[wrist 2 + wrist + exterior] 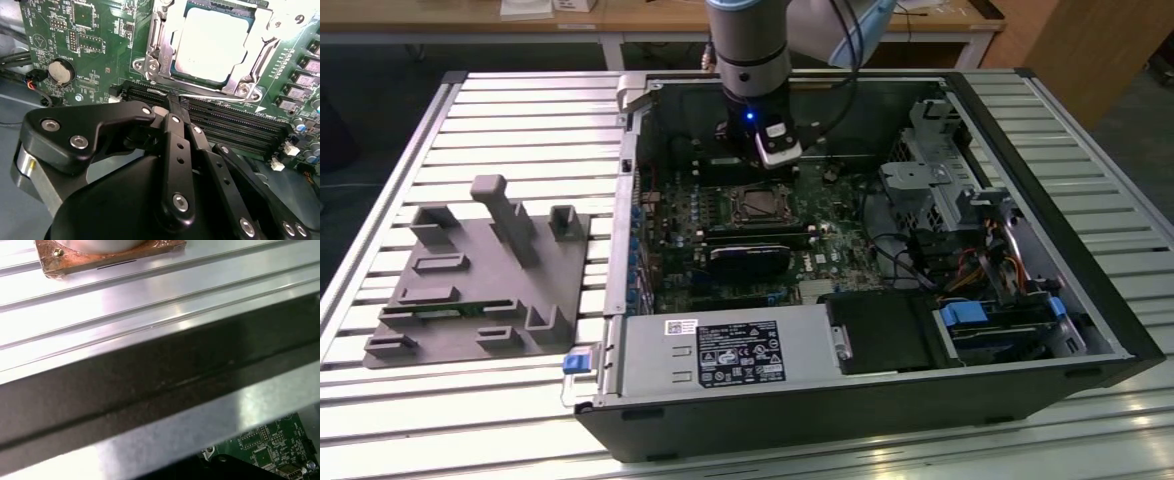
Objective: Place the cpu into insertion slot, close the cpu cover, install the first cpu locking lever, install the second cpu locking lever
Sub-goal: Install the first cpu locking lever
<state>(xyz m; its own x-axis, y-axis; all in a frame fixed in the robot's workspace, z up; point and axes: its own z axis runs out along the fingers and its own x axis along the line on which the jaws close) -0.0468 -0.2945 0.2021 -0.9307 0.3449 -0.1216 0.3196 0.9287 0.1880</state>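
Cpu [210, 45]: light, stiff, fragile; seated in insertion slot [160, 55], cpu cover [250, 75] around it; handle by edges. Gripper [172, 112] near, fingers together, holding nothing.

We see our arm [750, 45] come straight down from above, its wrist section vertical, with a small blue light glowing on the side facing the exterior view. Below the wrist, our gripper [778, 160] hangs pointing down, a pale block mounted on its side. In the second wrist view, the gripper's black linkage bars [176, 150], studded with silver pivot screws, converge toward the tips; we cannot tell there whether the fingers meet.
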